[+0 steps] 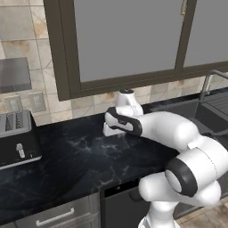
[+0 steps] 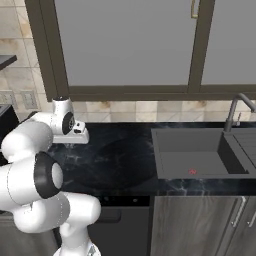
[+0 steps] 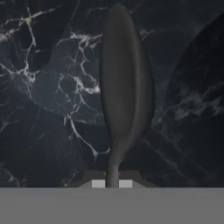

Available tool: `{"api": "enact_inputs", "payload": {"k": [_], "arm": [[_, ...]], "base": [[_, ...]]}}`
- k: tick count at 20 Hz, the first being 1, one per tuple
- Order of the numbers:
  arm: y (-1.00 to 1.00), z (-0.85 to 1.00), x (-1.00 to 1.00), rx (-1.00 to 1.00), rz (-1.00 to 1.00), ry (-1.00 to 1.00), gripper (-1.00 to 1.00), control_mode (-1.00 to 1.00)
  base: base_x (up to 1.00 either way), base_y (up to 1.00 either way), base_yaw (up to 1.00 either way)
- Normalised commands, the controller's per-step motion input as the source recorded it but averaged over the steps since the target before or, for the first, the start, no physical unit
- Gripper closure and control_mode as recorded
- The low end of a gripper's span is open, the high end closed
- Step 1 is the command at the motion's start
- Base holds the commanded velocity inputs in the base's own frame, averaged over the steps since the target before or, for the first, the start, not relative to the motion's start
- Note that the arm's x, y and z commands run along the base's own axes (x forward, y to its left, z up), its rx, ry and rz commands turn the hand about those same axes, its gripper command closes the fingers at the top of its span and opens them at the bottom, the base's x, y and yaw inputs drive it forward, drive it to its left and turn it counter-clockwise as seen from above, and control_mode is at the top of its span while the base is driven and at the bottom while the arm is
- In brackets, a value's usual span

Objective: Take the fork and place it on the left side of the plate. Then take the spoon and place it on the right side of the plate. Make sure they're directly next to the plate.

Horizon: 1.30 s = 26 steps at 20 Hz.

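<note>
End effector point(image 3: 112, 183) is closed tight on the spoon point(image 3: 122, 78), with both fingertips point(image 3: 98, 183) pinching the thin neck of the handle at the bottom of the hand view. The spoon's oval bowl runs from the grip toward 12 o'clock. It is dark grey, smooth, and in one piece. Whether the bowl touches the bench point(image 3: 48, 87) or hangs just above it can't be told.

Bench is black marble with white veins. In the hand view, a round darker patch on the 3 o'clock side of the spoon is only a darker area of the marble point(image 3: 197, 109). Its curved edge runs just beside the spoon bowl. No plate shows here, only the dark bench.

In the right base view, the bench point(image 2: 125, 132) shows only faint dark patches, and no plate is in view. The white arm is folded low at 9 o'clock, with the wrist down near the bench top. The sink point(image 2: 195, 155) lies at 3 o'clock of the arm, apart from it. The faucet point(image 2: 235, 112) is at the sink's far right.

In the left base view, the arm reaches across the bench point(image 1: 80, 156) toward the back wall. The toaster point(image 1: 18, 138) is well apart at 9 o'clock of the wrist, and a wall outlet point(image 1: 38, 101) sits above it on the tiles. A dark-framed cabinet point(image 1: 124, 40) with grey panels hangs at 12 o'clock.
</note>
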Motion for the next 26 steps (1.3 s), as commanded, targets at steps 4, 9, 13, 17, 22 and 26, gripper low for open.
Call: {"api": "enact_inputs", "payload": {"k": [4,9,13,17,22,26], "arm": [[-0.11,0.34,-0.25,0.00,0.00,-0.04,1.00,-1.00],[-0.01,0.11,-0.08,0.00,0.00,-0.02,1.00,-1.00],[0.00,0.00,0.00,0.00,0.00,0.00,1.00,-1.00],[0.00,0.00,0.00,0.00,0.00,0.00,1.00,-1.00],[0.00,0.00,0.00,0.00,0.00,0.00,1.00,-1.00],[0.00,0.00,-0.11,0.00,0.00,0.00,1.00,1.00]], "base": [[0.00,0.00,0.00],[0.00,0.00,0.00],[0.00,0.00,0.00],[0.00,0.00,0.00],[0.00,0.00,0.00],[-0.39,0.00,0.00]]}}
